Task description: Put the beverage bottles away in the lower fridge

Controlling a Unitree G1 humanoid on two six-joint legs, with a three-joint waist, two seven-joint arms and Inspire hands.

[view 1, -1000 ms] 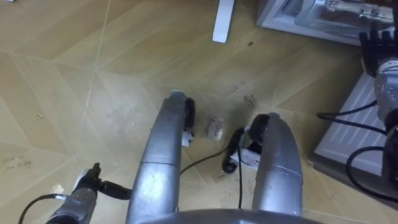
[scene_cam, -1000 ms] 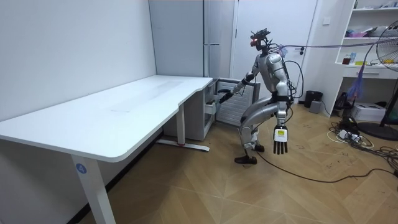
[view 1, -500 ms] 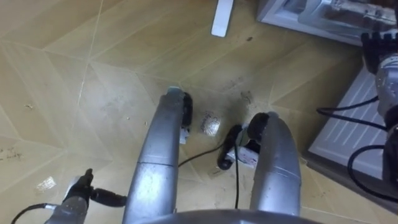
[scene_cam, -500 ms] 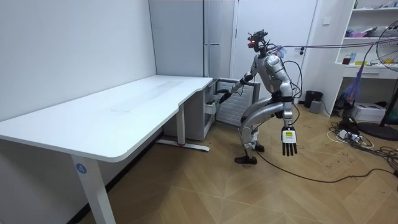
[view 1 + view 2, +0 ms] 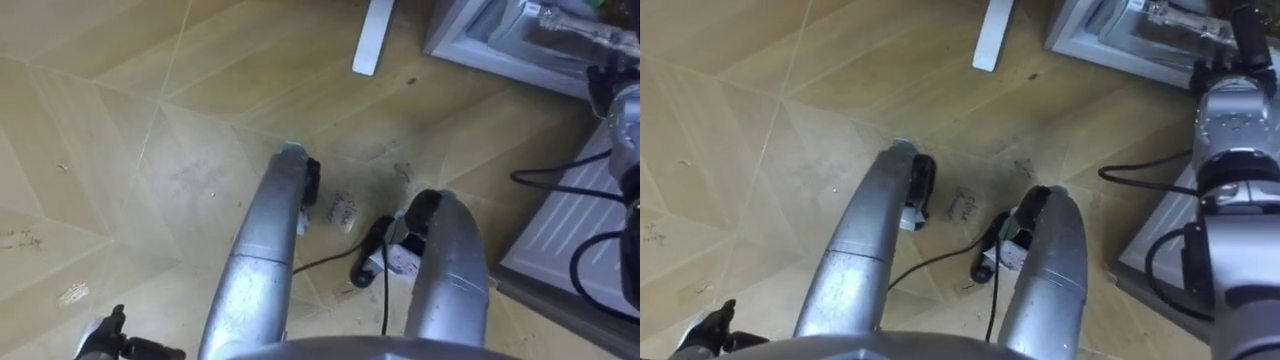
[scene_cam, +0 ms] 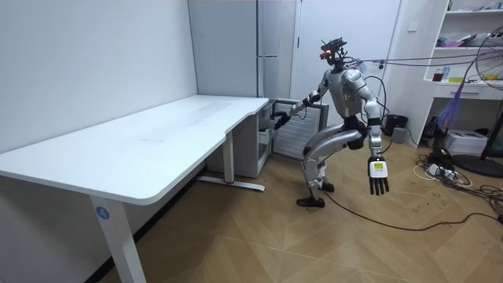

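- Left eye view: the camera is looking down over the robot's bent legs at a wooden floor (image 5: pixel 120 150). A white desk foot (image 5: pixel 372 40) is lying along the top edge.
- At the upper right, the lower fridge (image 5: pixel 470 55) is standing open. A clear shiny item (image 5: pixel 560 22) is lying inside its compartment. It may be one of the drinks, but that cannot be told.
- The right hand (image 5: pixel 606 82) is reaching toward that compartment and showing as a dark shape at its front edge. Whether its fingers are curled or straight cannot be told.
- Room view: the robot is standing with knees bent at the end of a long white desk (image 6: pixel 157 137), facing the lower fridge. The right arm is stretching out to the fridge front.
- The left hand (image 6: pixel 378 174) is hanging low behind the body, fingers straight and pointing down, holding nothing.
- Right eye view: the right hand's dark fingers are pointing into the open compartment, just beside the shiny item. Contact cannot be told.
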